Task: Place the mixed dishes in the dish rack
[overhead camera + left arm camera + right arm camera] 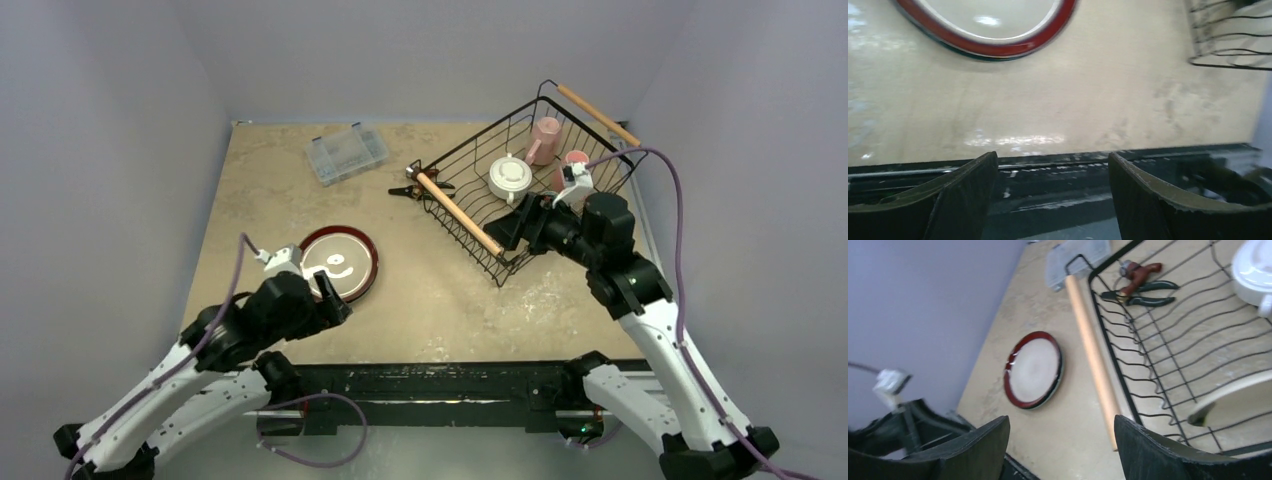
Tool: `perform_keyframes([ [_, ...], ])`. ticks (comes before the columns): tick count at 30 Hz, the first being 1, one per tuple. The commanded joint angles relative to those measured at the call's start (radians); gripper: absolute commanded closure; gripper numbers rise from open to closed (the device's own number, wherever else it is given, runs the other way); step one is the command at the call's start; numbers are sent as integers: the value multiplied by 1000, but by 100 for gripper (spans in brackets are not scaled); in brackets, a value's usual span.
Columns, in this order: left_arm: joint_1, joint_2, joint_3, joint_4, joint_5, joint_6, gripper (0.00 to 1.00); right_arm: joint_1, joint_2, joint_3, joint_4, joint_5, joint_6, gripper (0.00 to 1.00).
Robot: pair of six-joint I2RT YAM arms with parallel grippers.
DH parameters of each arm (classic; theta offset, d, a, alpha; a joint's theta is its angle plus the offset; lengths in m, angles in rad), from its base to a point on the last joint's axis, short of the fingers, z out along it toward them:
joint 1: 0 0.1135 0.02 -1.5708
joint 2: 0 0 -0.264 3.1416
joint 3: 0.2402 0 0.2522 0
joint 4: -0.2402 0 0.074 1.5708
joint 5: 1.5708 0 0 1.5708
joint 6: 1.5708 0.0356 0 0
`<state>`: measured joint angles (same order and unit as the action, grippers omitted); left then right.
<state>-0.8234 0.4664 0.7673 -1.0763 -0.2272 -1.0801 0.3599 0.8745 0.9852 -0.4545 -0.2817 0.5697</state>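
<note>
Loading, late stage. In the dish rack (470,185) we see two pink mugs (545,135), the white two-handled cup (511,178) and, in the right wrist view, the edge of a cream plate (1233,390). We find the blue bowl in no view. The red-rimmed plate (338,262) lies flat on the table (440,300), well apart from the rack; we judge it the main item left. The left gripper (1052,157) hovers just beside that plate, jaws spread wide and empty. The right gripper (1062,420), over the rack's near corner, is likewise wide apart, holding nothing.
</note>
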Motion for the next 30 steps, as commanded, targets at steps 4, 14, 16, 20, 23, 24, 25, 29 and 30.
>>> perform_keyframes([
  [4, 2, 319, 34, 31, -290, 74, 23, 88, -145, -74, 112, -260, 14, 23],
  [14, 322, 448, -54, 254, -153, 118, 12, 221, -292, -121, 104, -280, 54, 20],
  [16, 415, 395, -99, 305, -62, 120, 12, 221, -307, -134, 112, -281, 71, 20],
  [20, 616, 335, -153, 329, 23, 100, 4, 221, -306, -160, 158, -300, 105, 20],
  [23, 832, 349, -223, 402, 225, 134, 3, 221, -301, -172, 189, -306, 117, 20],
  [24, 904, 368, -245, 429, 307, 140, 3, 221, -302, -177, 196, -305, 120, 20],
  [25, 960, 392, -261, 459, 373, 142, 2, 221, -304, -181, 203, -303, 122, 20],
  [29, 1034, 515, -267, 556, 517, 164, 5, 221, -321, -208, 221, -297, 136, 20],
  [30, 1035, 531, -264, 573, 530, 171, 7, 221, -329, -215, 222, -296, 141, 20],
])
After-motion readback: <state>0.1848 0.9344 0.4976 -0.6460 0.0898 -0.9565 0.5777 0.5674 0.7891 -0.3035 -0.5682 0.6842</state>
